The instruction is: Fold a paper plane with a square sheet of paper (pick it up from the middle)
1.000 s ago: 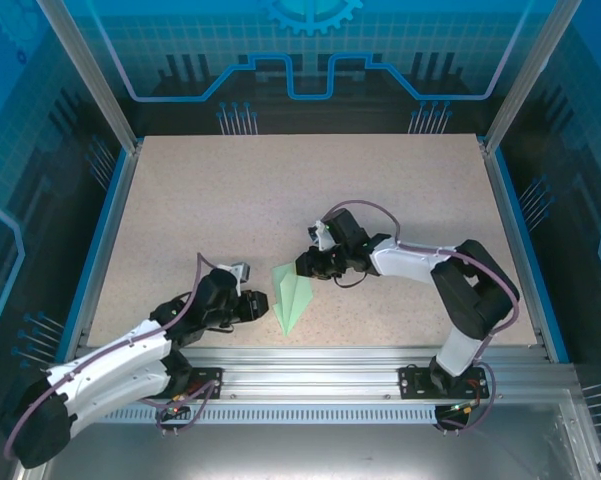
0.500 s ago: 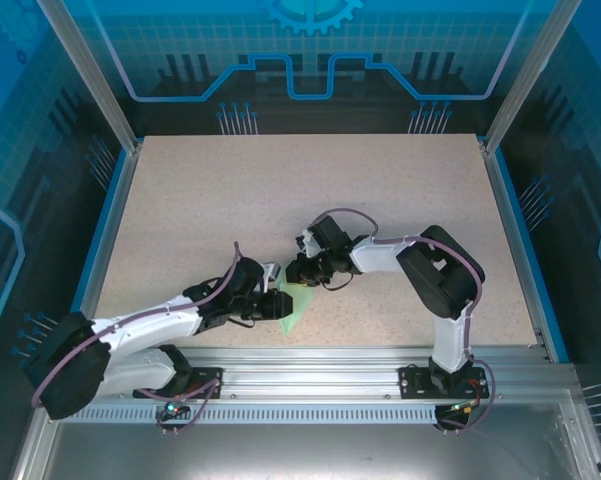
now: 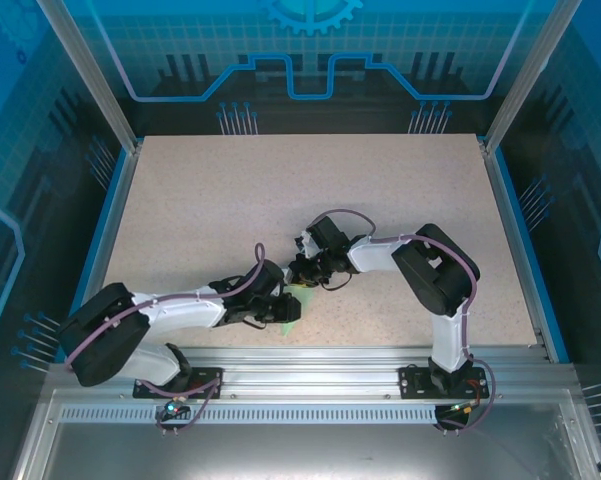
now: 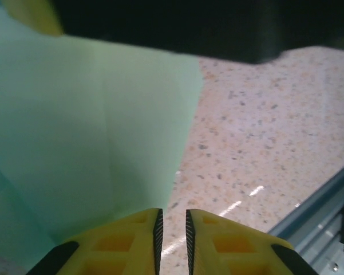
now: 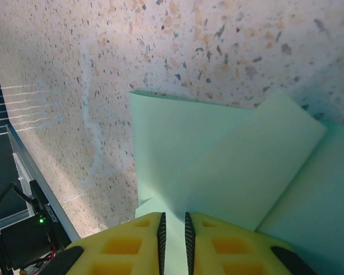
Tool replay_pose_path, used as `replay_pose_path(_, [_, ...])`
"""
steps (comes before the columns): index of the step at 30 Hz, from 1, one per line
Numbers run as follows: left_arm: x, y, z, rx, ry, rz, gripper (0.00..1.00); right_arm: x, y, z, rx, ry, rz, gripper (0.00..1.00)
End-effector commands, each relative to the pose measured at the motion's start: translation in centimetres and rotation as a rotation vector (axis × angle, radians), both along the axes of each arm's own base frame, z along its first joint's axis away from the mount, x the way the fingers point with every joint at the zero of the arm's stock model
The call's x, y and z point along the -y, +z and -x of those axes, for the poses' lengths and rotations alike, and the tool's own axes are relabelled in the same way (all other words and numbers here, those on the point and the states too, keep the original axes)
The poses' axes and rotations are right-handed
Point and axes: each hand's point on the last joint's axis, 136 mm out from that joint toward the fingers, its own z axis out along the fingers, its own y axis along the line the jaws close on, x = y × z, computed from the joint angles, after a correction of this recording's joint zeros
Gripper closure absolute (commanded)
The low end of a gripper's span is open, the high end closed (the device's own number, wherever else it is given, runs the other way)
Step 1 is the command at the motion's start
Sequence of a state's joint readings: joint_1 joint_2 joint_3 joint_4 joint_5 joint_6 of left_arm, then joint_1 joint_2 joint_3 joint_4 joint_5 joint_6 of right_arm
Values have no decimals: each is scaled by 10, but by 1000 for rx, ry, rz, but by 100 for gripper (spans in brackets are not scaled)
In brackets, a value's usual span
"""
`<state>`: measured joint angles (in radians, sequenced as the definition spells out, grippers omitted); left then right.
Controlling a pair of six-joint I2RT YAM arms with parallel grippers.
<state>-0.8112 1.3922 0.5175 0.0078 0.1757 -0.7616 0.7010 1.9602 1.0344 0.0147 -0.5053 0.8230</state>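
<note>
Right wrist view: right pincer (image 5: 174, 220) slightly open at the paper (image 5: 229, 166) (flimsy, light, probably tears easily), so I'd pinch near the middle; left pincer (image 4: 172, 220), can't tell.

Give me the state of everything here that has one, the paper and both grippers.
Pale mint-green sheet of paper: folded, creased, layers overlapping, between the two grippers.
Right gripper: slightly open at the paper's edge.
Left gripper: jaws nearly closed at the paper's edge; grip unclear.
</note>
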Motion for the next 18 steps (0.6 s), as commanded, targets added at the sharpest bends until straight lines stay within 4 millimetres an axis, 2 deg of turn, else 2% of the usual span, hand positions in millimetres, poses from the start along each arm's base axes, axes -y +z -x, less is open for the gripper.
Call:
replay_pose_path(1, [-11,-13,7,-15,26,-46,79,-2,-3,4,-2,9,27,81])
replay_pose_path(7, [-12,-9,27,-35,1,59,75,-4,7,4,11,30,11,80])
replay_pose_path(10, [-16,-6,30,-21,4,74,73,-4,6,4,9,31,12,80])
replay_pose_path(18, [-26,-19,38,-53,17,39,75,-8,12,7,12,46,-7,79])
